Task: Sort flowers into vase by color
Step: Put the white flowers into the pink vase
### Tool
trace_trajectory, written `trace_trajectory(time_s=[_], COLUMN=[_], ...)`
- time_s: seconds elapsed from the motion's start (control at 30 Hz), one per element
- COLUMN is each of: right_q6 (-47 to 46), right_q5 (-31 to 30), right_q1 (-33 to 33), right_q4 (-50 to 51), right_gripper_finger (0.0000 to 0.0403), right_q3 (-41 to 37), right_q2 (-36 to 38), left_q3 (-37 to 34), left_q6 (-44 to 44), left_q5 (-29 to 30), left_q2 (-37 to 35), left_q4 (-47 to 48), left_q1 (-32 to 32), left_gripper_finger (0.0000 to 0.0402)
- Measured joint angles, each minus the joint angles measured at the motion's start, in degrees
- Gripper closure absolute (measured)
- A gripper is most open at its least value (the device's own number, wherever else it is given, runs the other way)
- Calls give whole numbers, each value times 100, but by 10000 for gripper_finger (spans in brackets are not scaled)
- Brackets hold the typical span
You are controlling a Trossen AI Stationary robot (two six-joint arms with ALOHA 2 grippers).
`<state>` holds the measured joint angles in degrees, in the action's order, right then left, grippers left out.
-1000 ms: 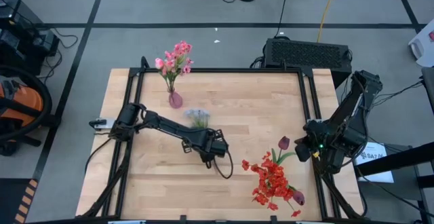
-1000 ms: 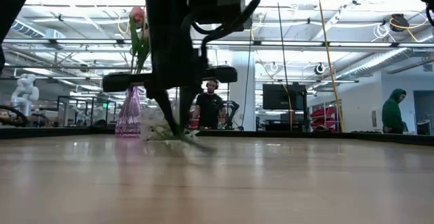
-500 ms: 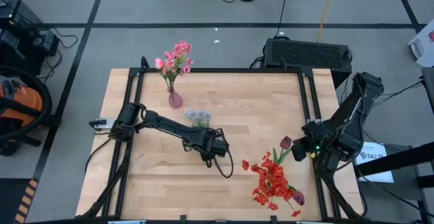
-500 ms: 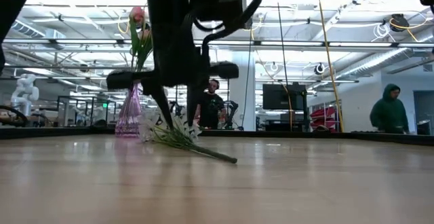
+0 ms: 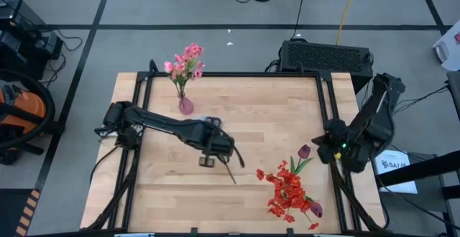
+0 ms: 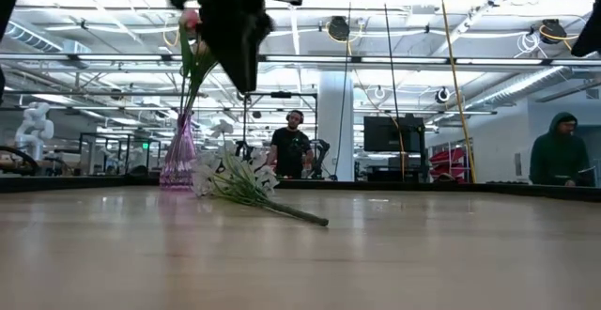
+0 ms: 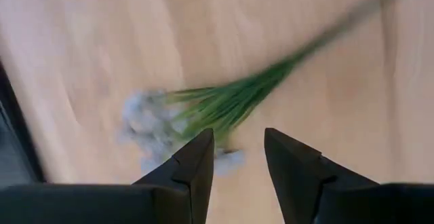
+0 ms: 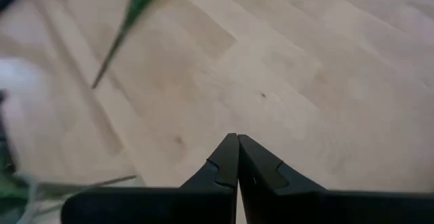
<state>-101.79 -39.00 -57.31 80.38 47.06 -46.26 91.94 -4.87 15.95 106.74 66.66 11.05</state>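
Note:
The pale blue-white bunch [image 6: 237, 180] lies on its side near the table's middle, its stem end [image 5: 231, 176] pointing toward the near edge. My left gripper [image 7: 237, 161] hangs open above its flower heads [image 7: 152, 125] without touching them, well clear of the table in the low view [image 6: 244, 70]. The pink-purple vase [image 5: 185, 106] stands toward the far left with a pink spray [image 5: 185, 61] in it. Red clusters [image 5: 287, 192] and maroon tulips [image 5: 302, 151] lie at the near right. My right gripper [image 8: 237, 157] is shut, near the right edge [image 5: 338, 147].
Black rails frame the table's left [image 5: 136, 122] and right [image 5: 329, 115] sides. Bare wood stretches between the pale bunch and the red clusters. A green stem [image 8: 132, 13] shows in the right wrist view. People stand in the room beyond the table [image 6: 291, 150].
My left gripper has risen from the table top. The pale bunch stays behind on the table, and its stem now shows along its whole length.

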Motion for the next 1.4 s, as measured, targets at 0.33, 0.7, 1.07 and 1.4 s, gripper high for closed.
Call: trace_trajectory(time_s=[0.33, 0.7, 1.07, 1.4], right_q6=[1836, 6111, 7853, 8316], right_q5=[-647, -991, -564, -133], right_q1=[-1, -1, 32, 637], right_q4=[-361, -3540, -6464, -7628], right_gripper_finger=[403, 403, 403, 403], right_q3=[-877, -2068, -3038, -3483], right_q2=[2618, 4573, 4614, 4612], left_q3=[-2, -2, -7, -7], left_q6=[5829, 6856, 7352, 7364], left_q5=[-53, 98, 231, 280], left_q2=[-118, -118, -116, -116], left_q4=[-203, -1653, -2032, -2035], left_q1=[30, 297, 291, 291], left_gripper_finger=[262, 262, 262, 262])
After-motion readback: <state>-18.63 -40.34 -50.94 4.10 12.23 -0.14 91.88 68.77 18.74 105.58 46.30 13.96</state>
